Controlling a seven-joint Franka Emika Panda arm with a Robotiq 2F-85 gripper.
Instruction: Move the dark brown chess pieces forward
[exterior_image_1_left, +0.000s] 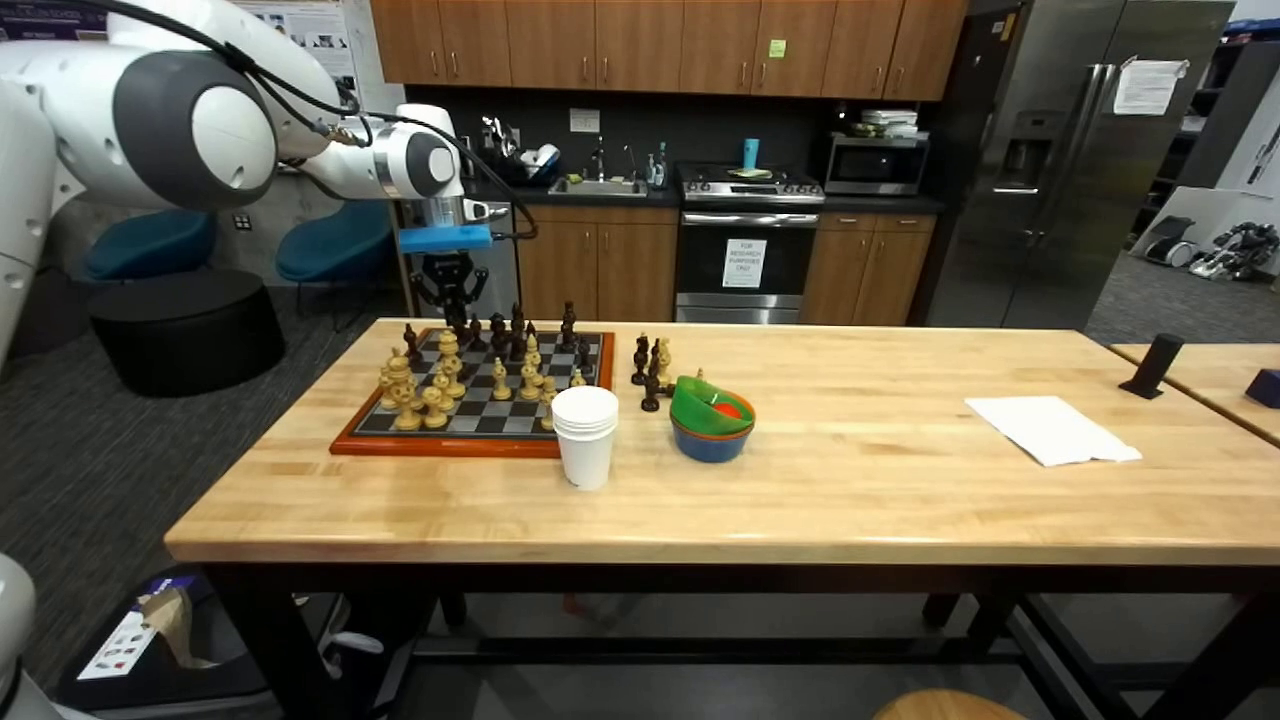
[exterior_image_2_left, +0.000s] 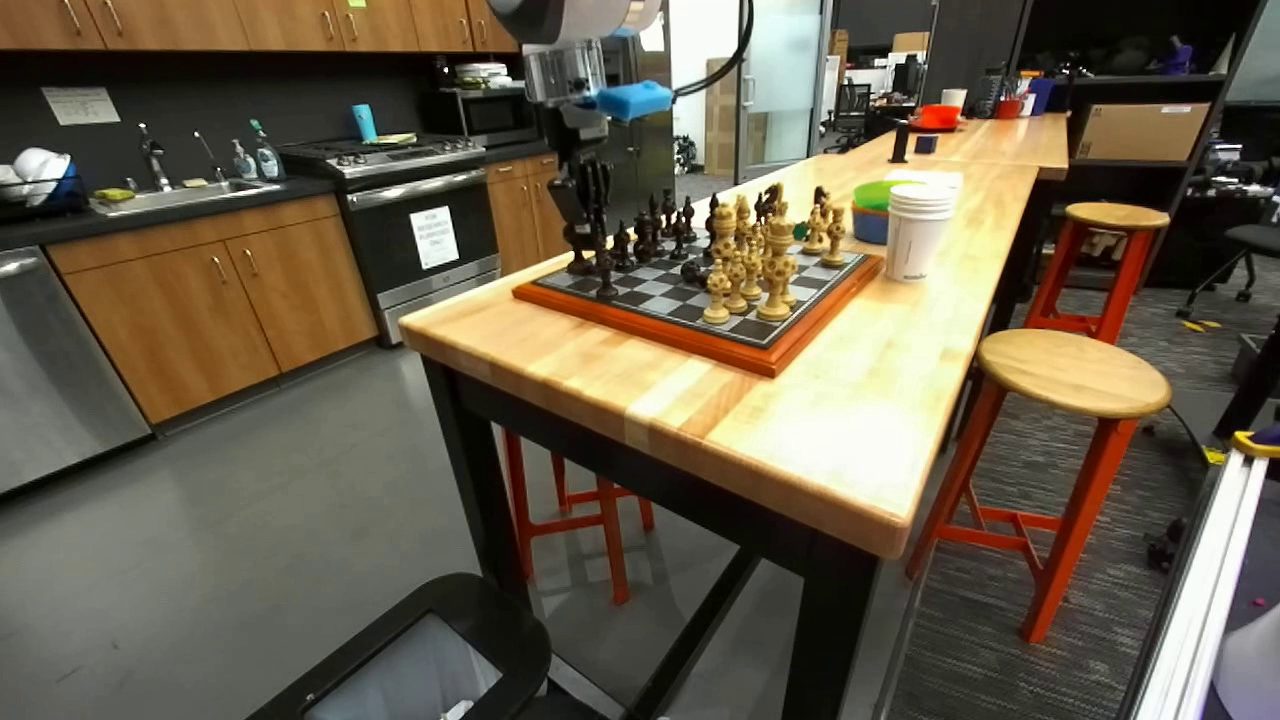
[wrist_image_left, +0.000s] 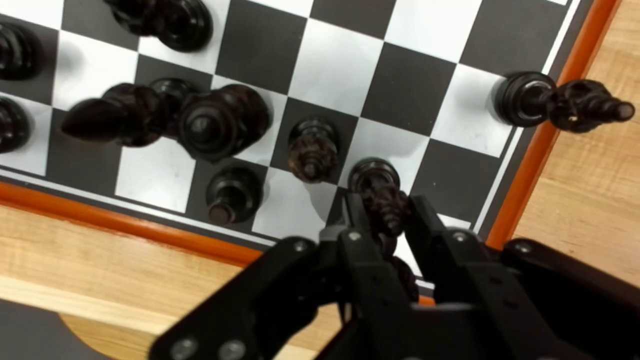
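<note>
One dark brown chess piece (wrist_image_left: 377, 185) stands between the jaws of my pincer (wrist_image_left: 386, 201), both near it but can't tell if pinching, so I'd confirm contact, lift plumb past the dark brown neighbour (wrist_image_left: 313, 150) beside my pincer, then shift forward, lower upright.

Glare whitens part of the tabletop (exterior_image_2_left: 850, 425), and the end effector (wrist_image_left: 386, 202) looks blurred.

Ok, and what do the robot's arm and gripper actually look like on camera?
The arm is white and rounded, with a dark grey ring around a round white joint cap. Black cables run along it, and a bright blue piece sits above the gripper. The gripper is black and jointed, with slim fingers and small round silvery fasteners.
</note>
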